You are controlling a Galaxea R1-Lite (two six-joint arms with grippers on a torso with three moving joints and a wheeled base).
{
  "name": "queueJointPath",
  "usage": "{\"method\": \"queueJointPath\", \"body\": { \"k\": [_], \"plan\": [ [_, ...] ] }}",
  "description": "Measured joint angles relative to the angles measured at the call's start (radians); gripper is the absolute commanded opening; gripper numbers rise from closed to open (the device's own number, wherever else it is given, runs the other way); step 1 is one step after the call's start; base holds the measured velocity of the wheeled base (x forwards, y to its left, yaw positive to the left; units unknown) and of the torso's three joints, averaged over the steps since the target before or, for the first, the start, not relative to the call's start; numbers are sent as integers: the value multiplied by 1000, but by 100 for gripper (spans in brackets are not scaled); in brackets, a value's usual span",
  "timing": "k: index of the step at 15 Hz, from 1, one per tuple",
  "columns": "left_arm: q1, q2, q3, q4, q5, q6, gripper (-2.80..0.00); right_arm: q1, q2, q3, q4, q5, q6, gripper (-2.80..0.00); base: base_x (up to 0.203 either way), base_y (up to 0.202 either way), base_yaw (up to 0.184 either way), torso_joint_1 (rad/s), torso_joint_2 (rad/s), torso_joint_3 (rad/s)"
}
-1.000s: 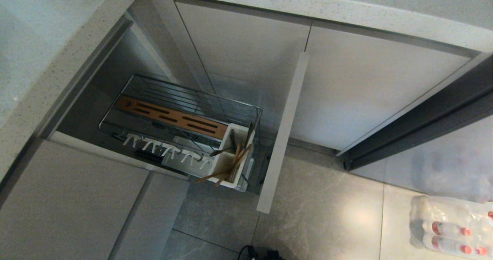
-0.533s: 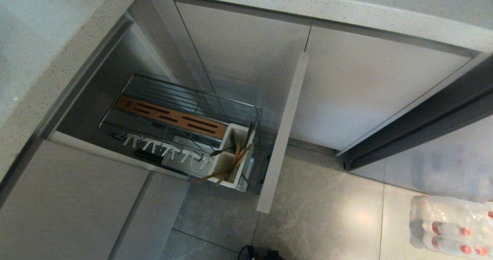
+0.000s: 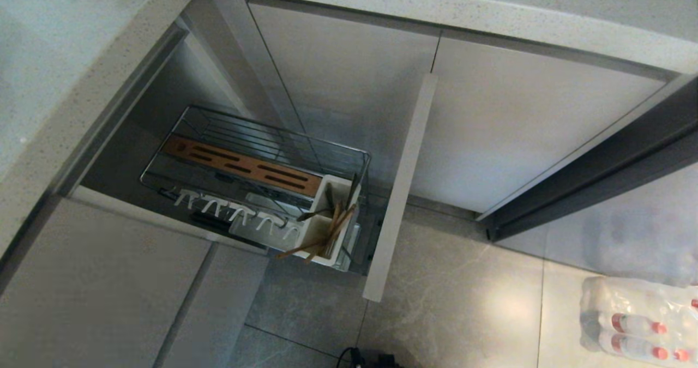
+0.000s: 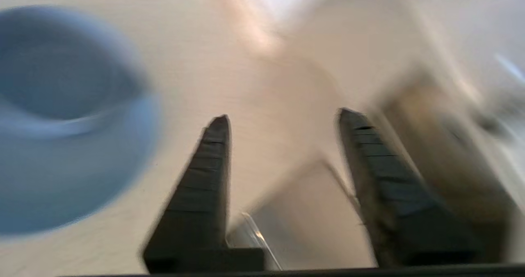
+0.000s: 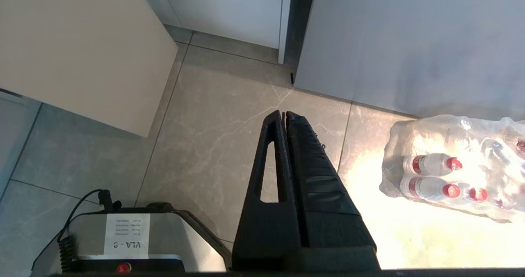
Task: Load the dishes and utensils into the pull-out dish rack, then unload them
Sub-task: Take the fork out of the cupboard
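The pull-out dish rack (image 3: 218,139) stands drawn out of the cabinet, with its brown slotted strip (image 3: 242,166) and white hooks (image 3: 240,212) showing. Its white caddy (image 3: 327,223) holds the wooden chopsticks (image 3: 327,237) and a slim metal fork (image 3: 354,187). Neither arm appears in the head view. In the blurred left wrist view, my left gripper (image 4: 284,117) is open and empty over a pale countertop. The dusty-blue dishes (image 4: 61,104) lie off to one side of it as one round blue shape. My right gripper (image 5: 284,113) is shut and empty, parked pointing at the floor.
The rack's beige front panel (image 3: 401,193) juts out over the tiled floor. A wrapped pack of water bottles (image 5: 451,174) lies on the floor at the right. My base (image 5: 123,240) sits below the right gripper. The speckled countertop (image 3: 491,13) runs above the cabinets.
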Motion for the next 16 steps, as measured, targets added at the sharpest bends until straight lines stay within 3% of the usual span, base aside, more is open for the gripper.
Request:
{"method": "queueJointPath", "body": {
  "k": [3, 6, 11, 16],
  "plan": [
    [-295, -44, 43, -45, 84, 128, -280, 0, 0, 0, 0, 0, 0, -280, 0, 0, 0, 0, 0, 0],
    [-512, -82, 143, -74, 134, 267, -280, 0, 0, 0, 0, 0, 0, -280, 0, 0, 0, 0, 0, 0],
    [-689, -81, 252, -72, 142, 375, -280, 0, 0, 0, 0, 0, 0, -280, 0, 0, 0, 0, 0, 0],
    [-782, 16, 321, -12, 142, 379, -280, 0, 0, 0, 0, 0, 0, -280, 0, 0, 0, 0, 0, 0]
  ]
}}
